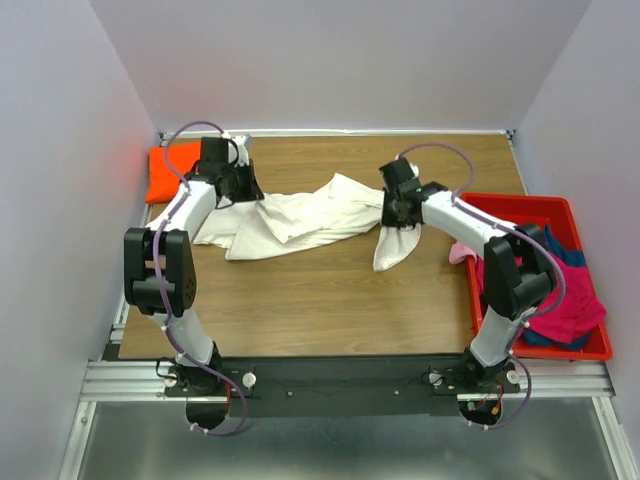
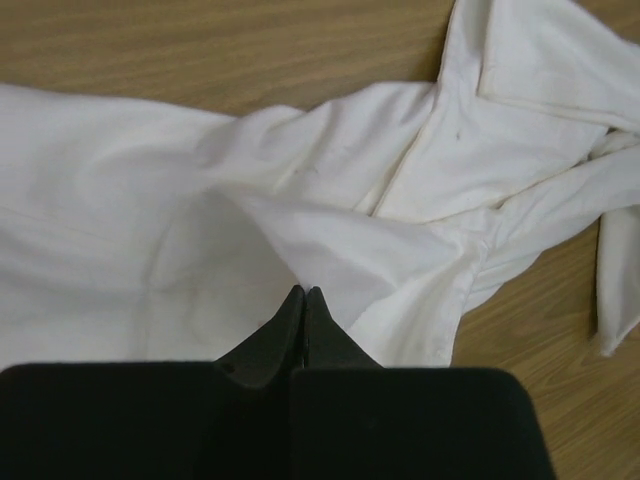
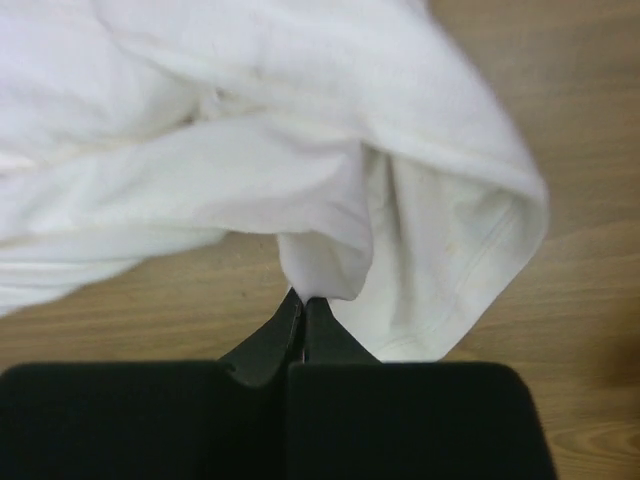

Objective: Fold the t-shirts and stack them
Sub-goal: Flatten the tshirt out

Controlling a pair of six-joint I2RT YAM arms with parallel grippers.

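Observation:
A large cream-white t-shirt (image 1: 290, 220) lies crumpled across the back middle of the wooden table (image 1: 330, 300). My left gripper (image 1: 243, 188) is shut on a fold at its left end; in the left wrist view the cloth (image 2: 330, 230) rises into the pinched tips (image 2: 303, 291). My right gripper (image 1: 396, 212) is shut on the shirt's right end, where a flap (image 3: 330, 255) is caught between the tips (image 3: 304, 297) and a hemmed part (image 1: 393, 250) hangs below. An orange t-shirt (image 1: 168, 170) lies folded at the back left corner.
A red plastic bin (image 1: 530, 215) stands at the table's right edge, holding magenta (image 1: 570, 305), pale pink (image 1: 462, 254) and dark blue (image 1: 570, 245) shirts. Grey walls close in the table at the left, back and right.

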